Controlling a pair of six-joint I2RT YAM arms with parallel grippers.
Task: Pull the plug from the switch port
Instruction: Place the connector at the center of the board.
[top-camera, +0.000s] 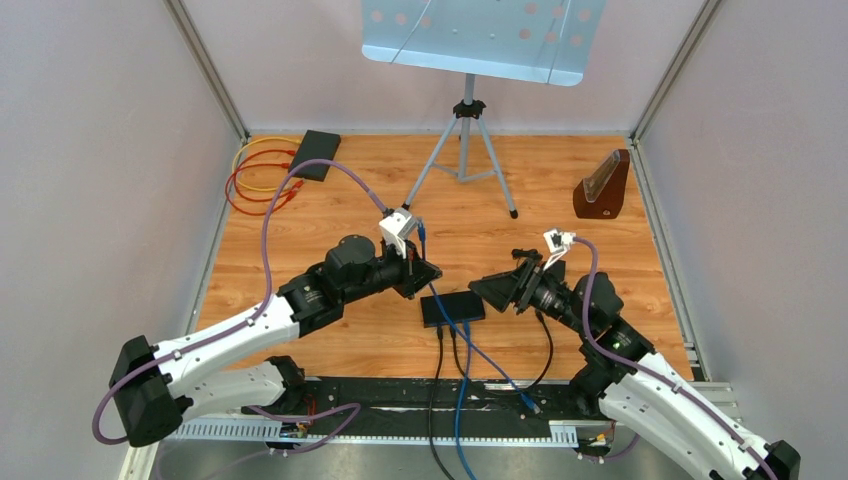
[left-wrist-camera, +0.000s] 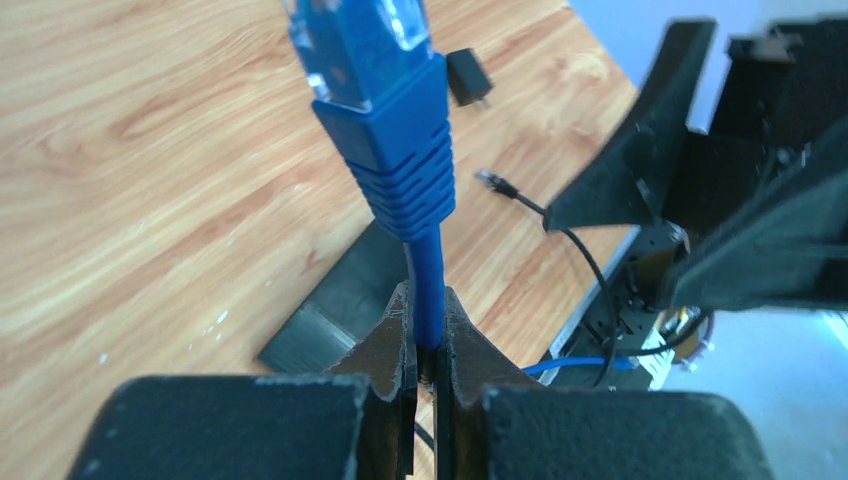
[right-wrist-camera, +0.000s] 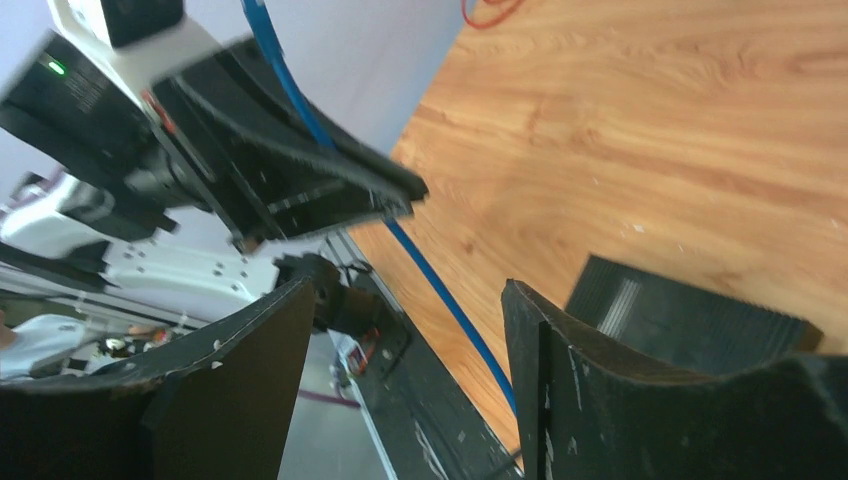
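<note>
The black switch (top-camera: 452, 307) lies on the wooden floor in the middle, with cables leaving its near side; it also shows in the left wrist view (left-wrist-camera: 340, 295) and the right wrist view (right-wrist-camera: 690, 315). My left gripper (top-camera: 420, 265) is shut on the blue cable (left-wrist-camera: 428, 290) just behind its blue plug (left-wrist-camera: 385, 110). The plug is free of the switch and held above the floor, its clear tip pointing away. The blue cable (top-camera: 480, 350) runs down to the near rail. My right gripper (top-camera: 492, 291) is open and empty, just right of the switch.
A music stand on a tripod (top-camera: 465, 120) stands at the back. A black box (top-camera: 315, 155) with orange and yellow cables (top-camera: 255, 180) lies back left. A brown metronome (top-camera: 603, 188) sits back right. A loose black plug (left-wrist-camera: 492, 180) lies on the floor.
</note>
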